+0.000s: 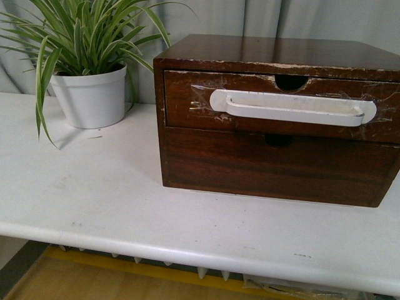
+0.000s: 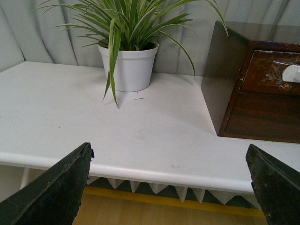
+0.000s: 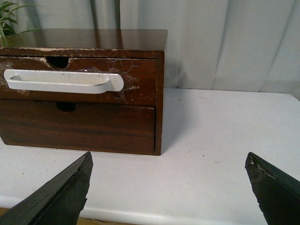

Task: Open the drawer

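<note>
A dark brown wooden chest (image 1: 212,53) stands on the white table (image 1: 112,200). Its top drawer (image 1: 187,103) has chipped edges, a half-round notch and a long white handle (image 1: 294,107) taped on; it sits shut, flush with the chest. The drawer also shows in the right wrist view (image 3: 140,79) with its handle (image 3: 63,81), and partly in the left wrist view (image 2: 267,70). Neither arm shows in the front view. My left gripper (image 2: 169,161) is open and empty, off the table's front edge. My right gripper (image 3: 168,164) is open and empty, in front of the chest's right corner.
A plain lower drawer front (image 1: 275,162) without a handle sits under the top one. A white pot (image 1: 90,97) with a green striped plant stands at the back left of the table. A grey curtain hangs behind. The table's front edge (image 2: 164,173) shows in both wrist views.
</note>
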{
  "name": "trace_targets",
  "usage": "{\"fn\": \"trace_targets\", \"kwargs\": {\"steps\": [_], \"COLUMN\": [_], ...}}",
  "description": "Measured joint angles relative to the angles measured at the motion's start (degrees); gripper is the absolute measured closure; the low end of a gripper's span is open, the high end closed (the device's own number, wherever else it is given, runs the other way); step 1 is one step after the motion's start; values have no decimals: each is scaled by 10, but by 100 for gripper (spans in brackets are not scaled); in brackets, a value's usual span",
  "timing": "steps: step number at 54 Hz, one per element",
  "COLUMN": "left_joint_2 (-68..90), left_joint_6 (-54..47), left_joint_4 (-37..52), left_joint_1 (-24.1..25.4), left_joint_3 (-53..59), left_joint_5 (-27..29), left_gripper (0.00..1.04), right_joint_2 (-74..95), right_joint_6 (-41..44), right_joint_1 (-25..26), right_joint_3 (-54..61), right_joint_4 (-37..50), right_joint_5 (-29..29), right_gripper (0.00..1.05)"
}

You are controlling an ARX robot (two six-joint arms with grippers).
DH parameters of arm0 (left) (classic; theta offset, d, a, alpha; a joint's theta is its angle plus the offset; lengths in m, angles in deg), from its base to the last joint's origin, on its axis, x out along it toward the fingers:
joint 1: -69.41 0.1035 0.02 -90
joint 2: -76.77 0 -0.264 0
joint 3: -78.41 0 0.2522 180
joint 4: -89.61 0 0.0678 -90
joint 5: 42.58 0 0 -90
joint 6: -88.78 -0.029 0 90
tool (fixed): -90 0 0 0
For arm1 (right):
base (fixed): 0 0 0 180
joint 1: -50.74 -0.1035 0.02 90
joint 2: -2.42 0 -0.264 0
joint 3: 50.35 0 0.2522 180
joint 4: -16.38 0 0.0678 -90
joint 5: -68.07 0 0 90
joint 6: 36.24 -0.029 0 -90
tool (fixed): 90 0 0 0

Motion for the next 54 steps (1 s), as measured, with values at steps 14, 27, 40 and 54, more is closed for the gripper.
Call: {"fn": "trace_targets", "kwargs": {"steps": [14,27,40,54], "left_joint_2": [0,0,0,0], "left_joint_6": [0,0,0,0], "left_joint_4": [0,0,0,0], "left_joint_1": [0,0,0,0], "left_joint_3": [0,0,0,0], "left_joint_5": [0,0,0,0], "left_gripper": [6,6,6,6], "right_joint_2": [0,0,0,0], "right_joint_6": [0,0,0,0], "right_joint_1": [0,0,0,0], "right_joint_3": [0,0,0,0], "right_joint_4": [0,0,0,0], "right_joint_5": [0,0,0,0], "right_gripper": [9,9,9,9]}}
